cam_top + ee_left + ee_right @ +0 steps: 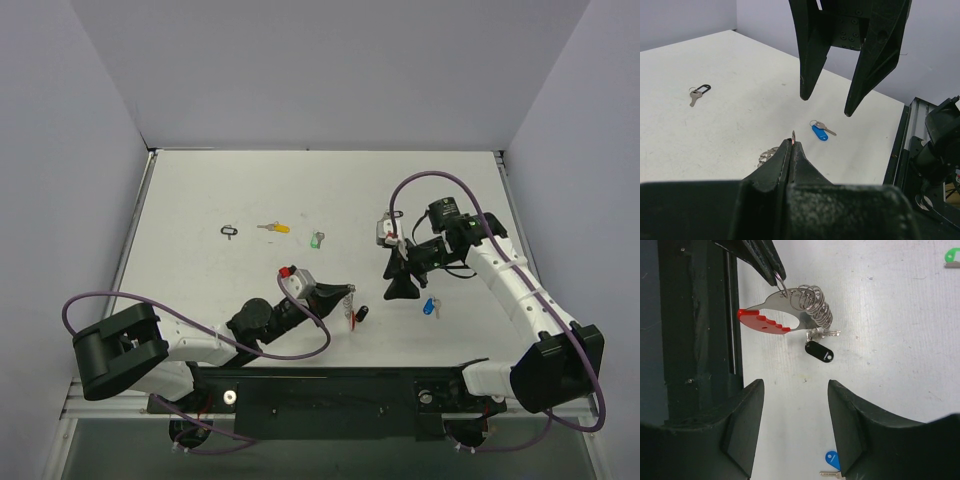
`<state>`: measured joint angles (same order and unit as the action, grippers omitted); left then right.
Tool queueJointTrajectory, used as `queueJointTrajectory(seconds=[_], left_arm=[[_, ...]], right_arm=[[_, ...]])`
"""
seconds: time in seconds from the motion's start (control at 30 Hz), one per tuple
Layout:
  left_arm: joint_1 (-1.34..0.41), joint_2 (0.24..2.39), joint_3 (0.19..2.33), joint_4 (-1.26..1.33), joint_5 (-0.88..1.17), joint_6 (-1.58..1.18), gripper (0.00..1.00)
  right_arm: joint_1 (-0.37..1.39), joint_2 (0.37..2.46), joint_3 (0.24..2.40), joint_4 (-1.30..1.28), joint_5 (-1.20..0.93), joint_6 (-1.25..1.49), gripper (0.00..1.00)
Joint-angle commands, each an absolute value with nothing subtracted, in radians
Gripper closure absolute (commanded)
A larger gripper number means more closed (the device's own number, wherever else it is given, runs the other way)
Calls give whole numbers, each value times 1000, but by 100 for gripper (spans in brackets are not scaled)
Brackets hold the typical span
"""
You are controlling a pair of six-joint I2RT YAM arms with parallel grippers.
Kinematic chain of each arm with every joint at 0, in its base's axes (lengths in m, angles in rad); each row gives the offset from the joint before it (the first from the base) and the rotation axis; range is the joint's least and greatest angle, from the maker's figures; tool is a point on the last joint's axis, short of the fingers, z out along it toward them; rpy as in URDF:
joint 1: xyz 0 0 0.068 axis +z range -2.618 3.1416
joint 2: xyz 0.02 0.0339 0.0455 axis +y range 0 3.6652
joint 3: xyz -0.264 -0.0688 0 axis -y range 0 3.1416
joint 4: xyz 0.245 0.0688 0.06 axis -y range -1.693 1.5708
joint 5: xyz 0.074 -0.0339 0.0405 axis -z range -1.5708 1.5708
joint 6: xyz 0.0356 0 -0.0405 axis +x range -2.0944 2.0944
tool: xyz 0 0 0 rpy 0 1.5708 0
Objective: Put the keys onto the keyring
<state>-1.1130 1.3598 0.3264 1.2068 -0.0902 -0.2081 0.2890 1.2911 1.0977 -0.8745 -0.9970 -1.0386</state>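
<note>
1. The left gripper is pinched shut on the keyring, gripping thin metal near its red tag. The ring hangs well above the table, just in front of that arm.
2. The right gripper stands partly open with nothing between its fingers, hovering near the ring.
3. A black-tagged key shows right by the end of the ring's coiled loop. Whether it is threaded on cannot be told.
4. The blue key lies flat on the table, nearest the right gripper. The green key and yellow key lie farther back, well apart from the ring.
5. Each key is probably light, stiff and thin. Lying flush on the table, it may skid under a finger.
6. The plastic tag looks like the thicker, less slippery place to grip. Taking it there would leave the metal eye free for the ring.
7. The coil will likely flex and swing when a key pushes on it, so the pinch needs to be firm.
</note>
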Motion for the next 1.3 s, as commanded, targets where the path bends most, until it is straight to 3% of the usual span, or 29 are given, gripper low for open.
queueJointTrajectory(seconds=[0.0,0.17,0.33,0.67,1.27], left_arm=[[-1118,1335,327,1315,-110,-230,100],[-1118,1333,318,1322,-118,-238,100],[-1118,1328,307,1342,-132,-238,100],[-1118,1341,304,1387,-127,-216,100],[-1118,1413,324,1485,-89,-225,100]], right_arm=[[308,1285,1160,-879,-950,-985,51],[337,1282,1204,-877,-913,-979,50],[359,1293,1181,-864,-1037,-1025,50],[442,1324,1177,-887,-1069,-1135,50],[505,1436,1244,-882,-1078,-1101,60]])
